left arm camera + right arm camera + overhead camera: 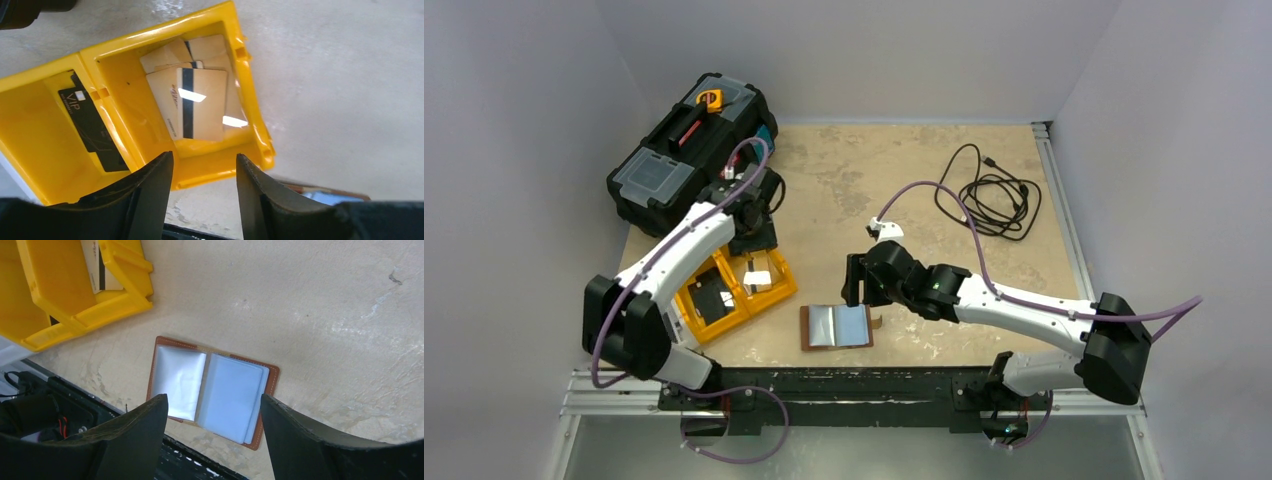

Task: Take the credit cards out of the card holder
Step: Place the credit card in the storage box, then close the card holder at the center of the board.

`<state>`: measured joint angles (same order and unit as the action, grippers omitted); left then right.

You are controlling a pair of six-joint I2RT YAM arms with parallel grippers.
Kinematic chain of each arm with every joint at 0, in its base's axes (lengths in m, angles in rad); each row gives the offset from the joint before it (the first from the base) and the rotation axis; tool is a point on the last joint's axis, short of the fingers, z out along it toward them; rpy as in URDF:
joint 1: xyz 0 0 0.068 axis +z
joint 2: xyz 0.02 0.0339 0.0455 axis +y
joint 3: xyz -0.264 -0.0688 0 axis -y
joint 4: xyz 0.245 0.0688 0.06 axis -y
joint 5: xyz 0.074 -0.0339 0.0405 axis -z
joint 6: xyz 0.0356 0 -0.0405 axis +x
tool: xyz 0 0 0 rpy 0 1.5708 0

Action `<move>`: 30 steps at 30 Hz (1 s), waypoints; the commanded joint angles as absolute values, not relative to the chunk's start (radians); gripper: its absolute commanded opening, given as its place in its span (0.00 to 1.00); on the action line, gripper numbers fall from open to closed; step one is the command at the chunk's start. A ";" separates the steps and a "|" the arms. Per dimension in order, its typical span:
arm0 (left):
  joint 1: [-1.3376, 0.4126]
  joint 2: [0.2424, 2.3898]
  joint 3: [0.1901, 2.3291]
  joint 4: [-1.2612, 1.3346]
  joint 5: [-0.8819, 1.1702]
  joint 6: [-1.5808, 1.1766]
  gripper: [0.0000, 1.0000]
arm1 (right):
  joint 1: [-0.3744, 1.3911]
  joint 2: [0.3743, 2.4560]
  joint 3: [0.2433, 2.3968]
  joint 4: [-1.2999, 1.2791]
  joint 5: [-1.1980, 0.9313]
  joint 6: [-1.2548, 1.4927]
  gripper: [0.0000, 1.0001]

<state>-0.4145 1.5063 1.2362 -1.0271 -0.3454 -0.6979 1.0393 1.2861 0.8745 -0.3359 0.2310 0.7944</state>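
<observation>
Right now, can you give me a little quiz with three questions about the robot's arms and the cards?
1. True or false: the card holder lies open on the table.
2. In the left wrist view, which compartment of the yellow tray holds the black card? A) the left one B) the right one, with the pale cards C) neither
3. What are the left gripper and the right gripper holding?

Key: 1. True. 2. A. 3. Nothing; both are open and empty.
</observation>
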 commanded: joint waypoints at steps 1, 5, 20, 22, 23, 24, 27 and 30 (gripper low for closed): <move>-0.414 1.348 1.203 -0.949 -0.182 -0.633 0.49 | 1.034 1.249 0.867 -0.374 0.305 0.784 0.69; -0.460 1.210 1.079 -0.882 -0.013 -0.626 0.50 | 1.017 1.217 0.832 -0.391 0.314 0.790 0.71; -0.696 1.079 0.667 -0.576 0.174 -0.783 0.61 | 1.006 1.252 0.731 -0.375 0.272 0.813 0.70; -0.696 1.087 0.635 -0.524 0.197 -0.791 0.62 | 1.006 1.267 0.727 -0.366 0.265 0.814 0.67; -0.696 1.092 0.621 -0.499 0.210 -0.799 0.62 | 1.006 1.279 0.725 -0.363 0.261 0.816 0.66; -0.697 1.098 0.610 -0.477 0.220 -0.804 0.62 | 1.005 1.288 0.723 -0.358 0.257 0.817 0.65; -0.697 1.121 0.581 -0.439 0.221 -0.812 0.62 | 1.005 1.306 0.713 -0.344 0.248 0.820 0.62; -0.698 1.156 0.559 -0.413 0.210 -0.814 0.62 | 1.005 1.320 0.703 -0.324 0.249 0.823 0.59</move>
